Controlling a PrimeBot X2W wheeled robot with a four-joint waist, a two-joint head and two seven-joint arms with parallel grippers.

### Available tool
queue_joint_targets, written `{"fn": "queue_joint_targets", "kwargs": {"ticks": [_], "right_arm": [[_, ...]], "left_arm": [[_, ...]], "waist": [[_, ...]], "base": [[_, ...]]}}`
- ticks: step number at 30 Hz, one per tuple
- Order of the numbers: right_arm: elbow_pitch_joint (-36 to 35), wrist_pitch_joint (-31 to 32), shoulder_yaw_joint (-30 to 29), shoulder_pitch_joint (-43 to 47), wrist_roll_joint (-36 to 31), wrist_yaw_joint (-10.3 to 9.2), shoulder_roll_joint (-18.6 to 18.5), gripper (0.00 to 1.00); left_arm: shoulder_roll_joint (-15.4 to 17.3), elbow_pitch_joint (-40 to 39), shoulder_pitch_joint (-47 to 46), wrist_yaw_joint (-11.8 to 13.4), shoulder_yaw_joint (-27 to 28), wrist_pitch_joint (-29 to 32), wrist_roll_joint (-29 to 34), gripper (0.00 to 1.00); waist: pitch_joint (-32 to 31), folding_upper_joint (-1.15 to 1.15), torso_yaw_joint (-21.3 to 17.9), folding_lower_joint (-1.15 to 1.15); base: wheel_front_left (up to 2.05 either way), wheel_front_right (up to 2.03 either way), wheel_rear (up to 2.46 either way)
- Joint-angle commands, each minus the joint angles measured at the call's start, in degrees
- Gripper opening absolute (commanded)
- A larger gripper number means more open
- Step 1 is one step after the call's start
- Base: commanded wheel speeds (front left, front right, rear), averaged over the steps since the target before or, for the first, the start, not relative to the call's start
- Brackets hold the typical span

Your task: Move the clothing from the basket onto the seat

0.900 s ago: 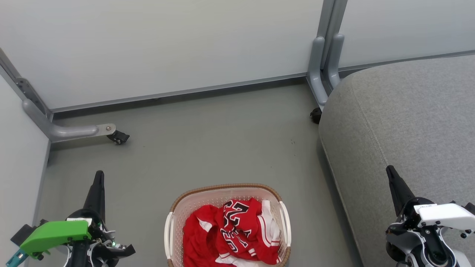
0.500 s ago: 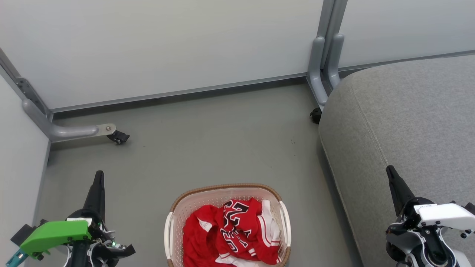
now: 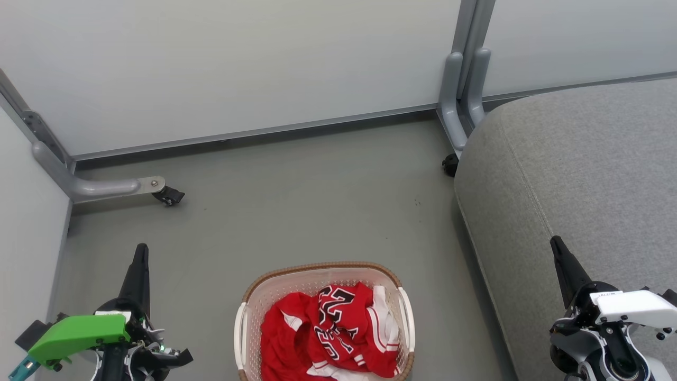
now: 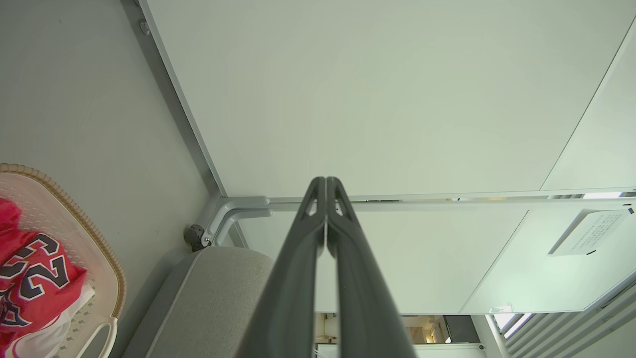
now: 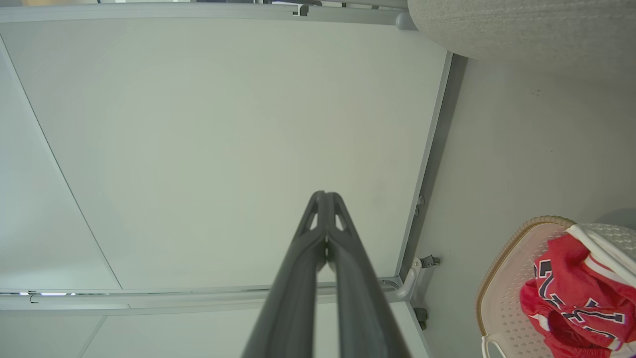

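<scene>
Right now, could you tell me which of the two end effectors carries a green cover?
The left end effector, lower left in the head view: its base bears a bright green plastic cover, whereas the right end effector has a white plastic cover.

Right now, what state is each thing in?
basket, upright on the floor, holding the clothes
clothes, crumpled together, not yet moved
seat, no clothes on it yet
left pincer, shut, holding nothing
right pincer, shut, holding nothing
</scene>
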Motion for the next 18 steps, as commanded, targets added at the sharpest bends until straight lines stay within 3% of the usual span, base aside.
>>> {"fn": "queue_joint_targets", "kwargs": {"ticks": [1, 16, 17, 18], "right_arm": [[0.1, 0.0, -0.1, -0.6, 0.0, -0.02, -0.2, 0.00], [0.1, 0.0, -0.1, -0.6, 0.0, -0.02, -0.2, 0.00], [0.1, 0.0, 0.0, 0.0, 0.0, 0.00, 0.0, 1.00], [0.4, 0.0, 0.0, 0.2, 0.0, 0.00, 0.1, 1.00]], "left_arm": [[0.3, -0.1, -0.6, -0.4, 0.1, 0.1, -0.2, 0.00], [0.3, -0.1, -0.6, -0.4, 0.1, 0.1, -0.2, 0.00], [0.0, 0.1, 0.0, 0.0, 0.0, 0.0, 0.0, 1.00], [-0.1, 0.4, 0.2, 0.0, -0.1, -0.1, 0.0, 1.00]], "waist": [[0.0, 0.00, 0.0, 0.00], [0.0, 0.00, 0.0, 0.00], [0.0, 0.00, 0.0, 0.00], [0.0, 0.00, 0.0, 0.00]], "base": [[0.00, 0.00, 0.00], [0.00, 0.00, 0.00], [0.00, 0.00, 0.00], [0.00, 0.00, 0.00]]}}
